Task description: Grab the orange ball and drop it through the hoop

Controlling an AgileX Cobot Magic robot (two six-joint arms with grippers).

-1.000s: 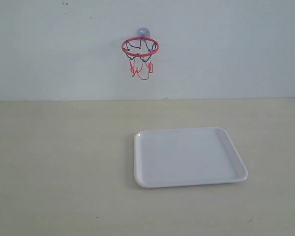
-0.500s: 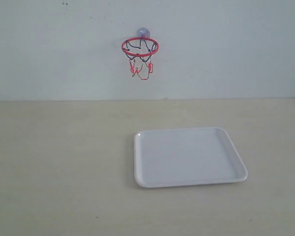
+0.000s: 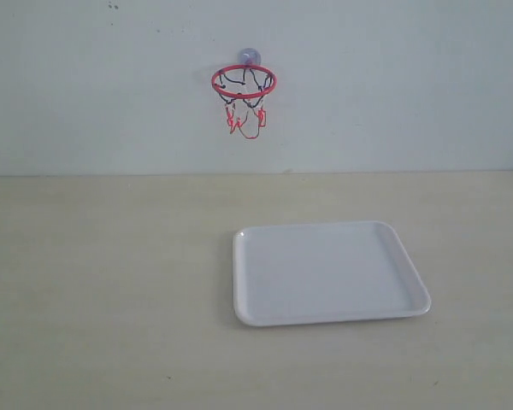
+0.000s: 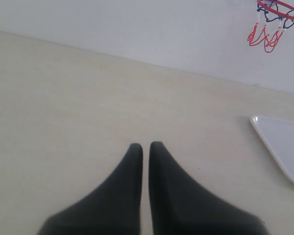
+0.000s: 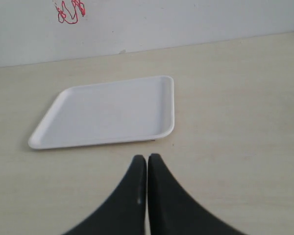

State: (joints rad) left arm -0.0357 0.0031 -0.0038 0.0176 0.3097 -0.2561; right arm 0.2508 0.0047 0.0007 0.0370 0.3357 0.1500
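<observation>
The hoop [image 3: 244, 81], a red ring with a sparse red-and-black net on a suction cup, hangs on the back wall; it also shows as the hoop [image 4: 279, 10] in the left wrist view, and only its net [image 5: 71, 11] in the right wrist view. The orange ball is out of view in every frame. My left gripper [image 4: 146, 146] is shut over bare table, nothing between its black fingers. My right gripper [image 5: 147, 157] is shut too, held above the table well back from the white tray. Neither gripper shows in the exterior view.
A white tray [image 3: 248, 282] lies flat on the beige table [image 3: 103, 282], right of centre and below the hoop, with nothing in it. The same tray [image 5: 44, 142] fills the middle of the right wrist view; its corner [image 4: 257, 122] shows in the left wrist view.
</observation>
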